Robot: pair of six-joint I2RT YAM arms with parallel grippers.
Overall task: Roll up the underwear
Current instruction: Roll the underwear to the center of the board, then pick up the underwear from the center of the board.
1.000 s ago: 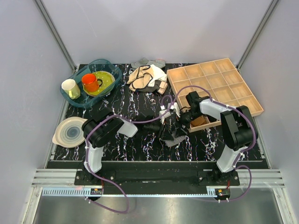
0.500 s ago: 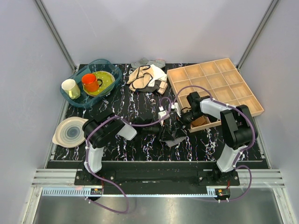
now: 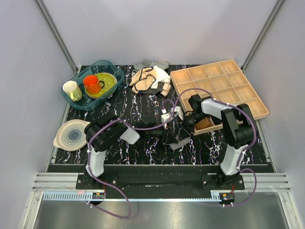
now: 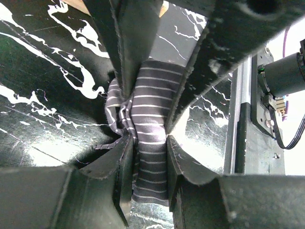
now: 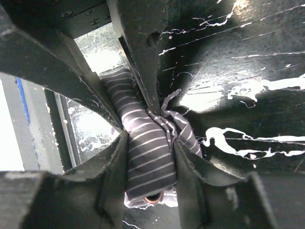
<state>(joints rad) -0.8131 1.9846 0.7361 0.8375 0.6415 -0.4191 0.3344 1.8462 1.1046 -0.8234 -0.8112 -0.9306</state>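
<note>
The underwear (image 3: 179,142) is a dark grey fabric with thin white stripes, bunched into a narrow roll on the black marbled table, front centre. My left gripper (image 3: 167,137) comes in from the left and my right gripper (image 3: 183,128) from the far right; they meet at the roll. In the left wrist view the roll (image 4: 151,119) lies between my left gripper (image 4: 147,143) jaws, which are shut on it. In the right wrist view my right gripper (image 5: 150,143) is shut on the roll (image 5: 143,119), and a small red mark (image 5: 155,199) shows at its end.
A wooden compartment tray (image 3: 224,86) stands at the right with a tan roll (image 3: 204,124) in its near corner. A beige-and-white garment (image 3: 150,78) lies at the back. A teal basket (image 3: 93,83) with mugs and a grey plate (image 3: 71,133) are on the left.
The right gripper's jaws have drawn closer together over the striped roll. The right forearm has swung a little left. The roll stays in the same spot.
</note>
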